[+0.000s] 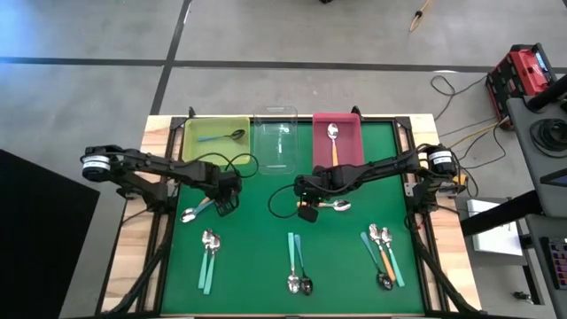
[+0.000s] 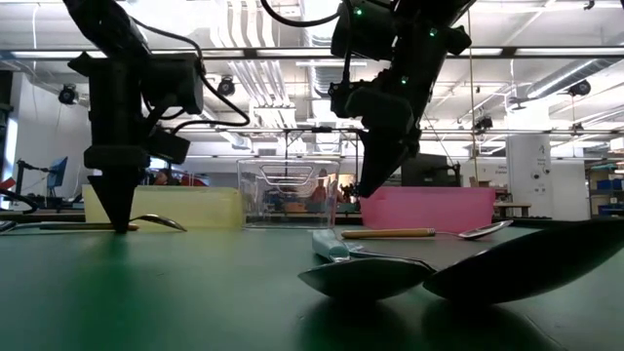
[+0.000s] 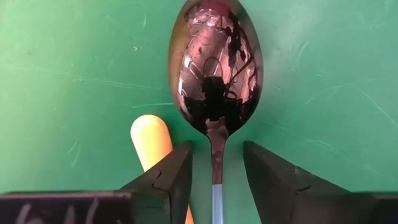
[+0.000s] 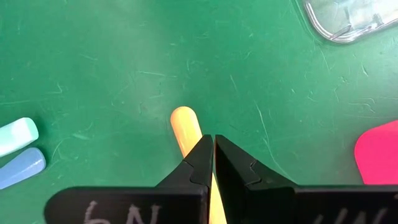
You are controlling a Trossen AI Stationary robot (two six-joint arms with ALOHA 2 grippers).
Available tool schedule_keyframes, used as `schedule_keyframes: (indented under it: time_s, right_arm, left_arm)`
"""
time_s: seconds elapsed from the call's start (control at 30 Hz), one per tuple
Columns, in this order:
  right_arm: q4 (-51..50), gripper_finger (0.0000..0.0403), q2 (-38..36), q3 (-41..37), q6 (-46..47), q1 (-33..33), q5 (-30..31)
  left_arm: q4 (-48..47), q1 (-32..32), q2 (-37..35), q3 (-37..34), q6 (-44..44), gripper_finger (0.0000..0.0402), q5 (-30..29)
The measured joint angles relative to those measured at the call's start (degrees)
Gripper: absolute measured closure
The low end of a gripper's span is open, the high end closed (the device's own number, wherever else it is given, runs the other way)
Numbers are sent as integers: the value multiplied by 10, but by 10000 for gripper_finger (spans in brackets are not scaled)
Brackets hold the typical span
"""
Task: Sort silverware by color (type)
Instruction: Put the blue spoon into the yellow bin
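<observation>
Right now my left gripper (image 3: 216, 180) is down on the green mat (image 1: 266, 248) at its left side, fingers (image 3: 168, 177) parted and straddling the thin neck of a dark, shiny spoon (image 3: 214, 68). They sit either side of the stem with a sliver of gap showing, so nothing is pinched. An orange handle (image 3: 151, 140) lies just beside that spoon, by my one finger.

Over at the middle of the mat, my right gripper (image 4: 213, 162) is shut on nothing above the orange handle of another spoon (image 4: 185, 127), whose rounded tip pokes out past my fingertips. Two pale handle ends, teal (image 4: 15, 135) and blue (image 4: 22, 167), lie off to one side on the mat.

Along the back edge stand three bins: yellow (image 1: 215, 139) with one dark spoon (image 1: 226, 136) inside, clear (image 1: 275, 142), and pink (image 1: 337, 140) holding an orange-handled spoon (image 1: 333, 140). Near the front edge, more spoons lie in three little groups: left (image 1: 209, 257), centre (image 1: 297, 266), right (image 1: 383, 252).
</observation>
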Motion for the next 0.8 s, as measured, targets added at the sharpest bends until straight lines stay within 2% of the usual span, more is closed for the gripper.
schedule_keyframes:
  time_s: [0.27,0.47,0.8]
  right_arm:
    - [0,394,0,0,-1,0,0]
    - [0,394,0,0,-1,0,0]
    - [0,394,0,0,-5,0,0]
  left_arm:
    - [1,0,-1,0,2,332,3]
    - [1,0,-1,0,2,391,3]
    - [-4,1,-21,-1,16,398,3]
